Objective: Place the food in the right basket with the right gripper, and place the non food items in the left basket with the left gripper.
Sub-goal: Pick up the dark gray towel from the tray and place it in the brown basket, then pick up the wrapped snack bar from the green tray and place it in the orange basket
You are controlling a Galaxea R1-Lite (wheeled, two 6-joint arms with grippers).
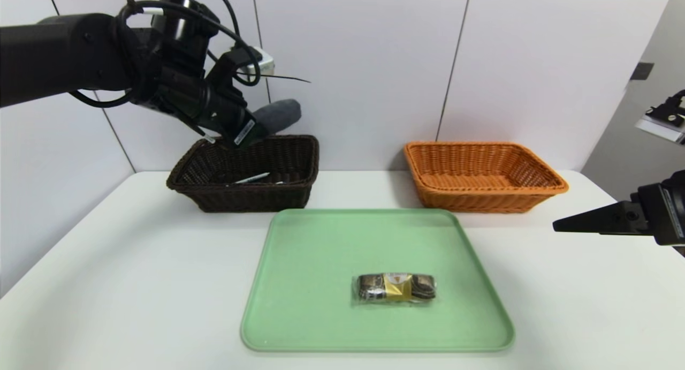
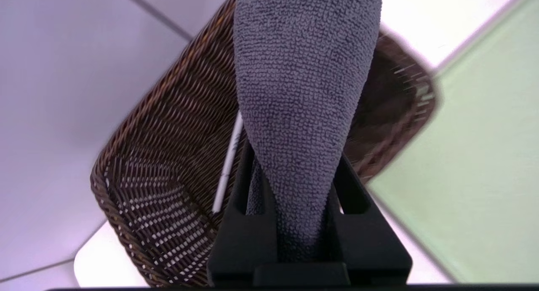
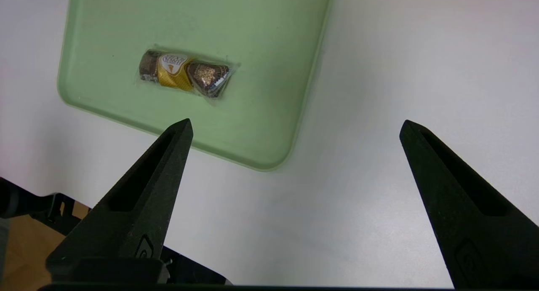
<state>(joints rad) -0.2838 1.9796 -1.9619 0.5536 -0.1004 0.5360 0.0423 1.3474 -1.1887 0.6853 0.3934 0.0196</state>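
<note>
My left gripper (image 1: 256, 128) (image 2: 297, 164) hangs over the dark brown left basket (image 1: 291, 190) (image 2: 139, 156), shut on a grey cloth (image 1: 278, 115) (image 2: 301, 72) that sticks out past its fingers. A white pen (image 1: 251, 178) (image 2: 227, 164) lies inside that basket. A clear-wrapped chocolate pack (image 1: 395, 287) (image 3: 185, 73) with a gold label lies on the green tray (image 1: 321, 252) (image 3: 261, 114). The orange right basket (image 1: 484, 193) stands at the back right, holding nothing I can see. My right gripper (image 1: 556, 226) (image 3: 294, 126) is open above the bare table, right of the tray.
Both baskets stand against a white panelled wall behind the tray. The white table (image 1: 134, 284) (image 3: 400, 72) spreads on either side of the tray.
</note>
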